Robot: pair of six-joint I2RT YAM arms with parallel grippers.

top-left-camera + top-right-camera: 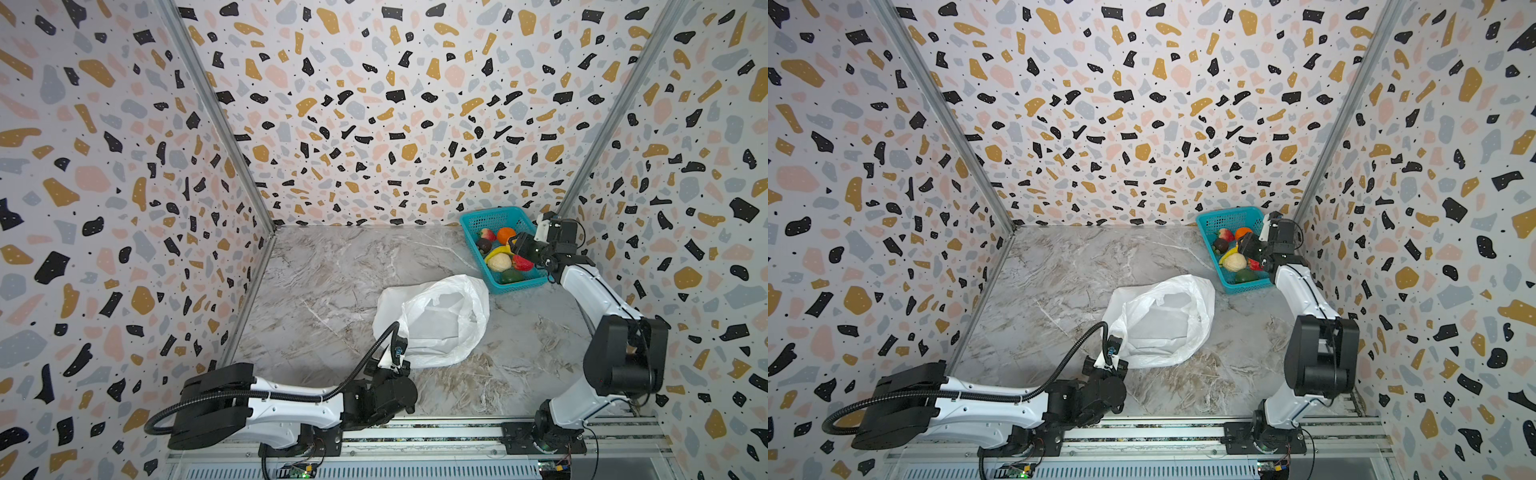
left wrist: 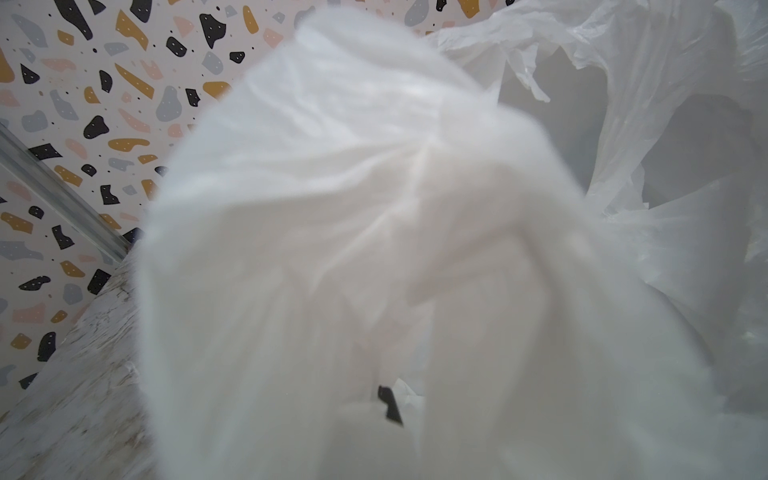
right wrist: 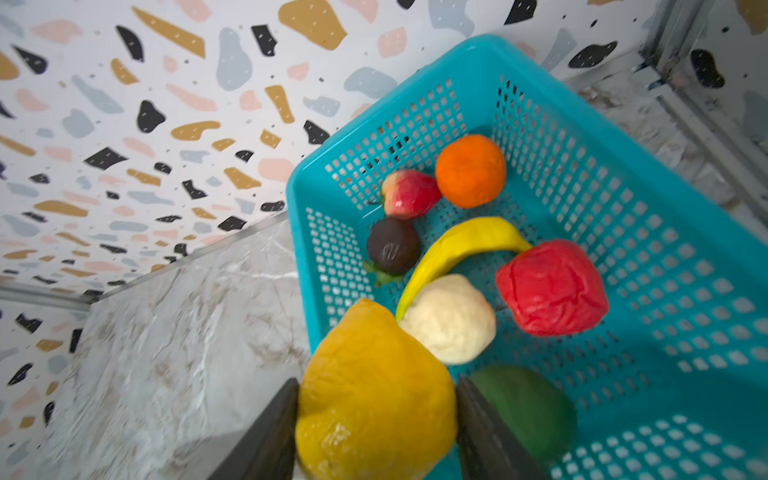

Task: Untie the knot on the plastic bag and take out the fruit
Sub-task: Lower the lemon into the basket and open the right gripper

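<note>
The white plastic bag (image 1: 436,320) lies slack on the marble table, its mouth gaping; the knot is out of view. My left gripper (image 1: 397,362) is shut on the bag's near edge. In the left wrist view the plastic bag (image 2: 353,249) fills the frame and hides the fingers. My right gripper (image 3: 376,381) hangs above the teal basket's (image 3: 374,120) near-left corner, shut on a yellow lemon (image 3: 374,407). Fruit lies in the basket: an orange (image 3: 471,170), a banana (image 3: 457,245), a red one (image 3: 552,286), a beige one (image 3: 451,320), a green one (image 3: 523,407).
The teal basket (image 1: 490,214) stands in the back right corner against the patterned walls. A pinkish fruit (image 3: 409,193) and a dark purple one (image 3: 392,246) lie at its far end. A metal rail (image 1: 415,432) runs along the table's front edge.
</note>
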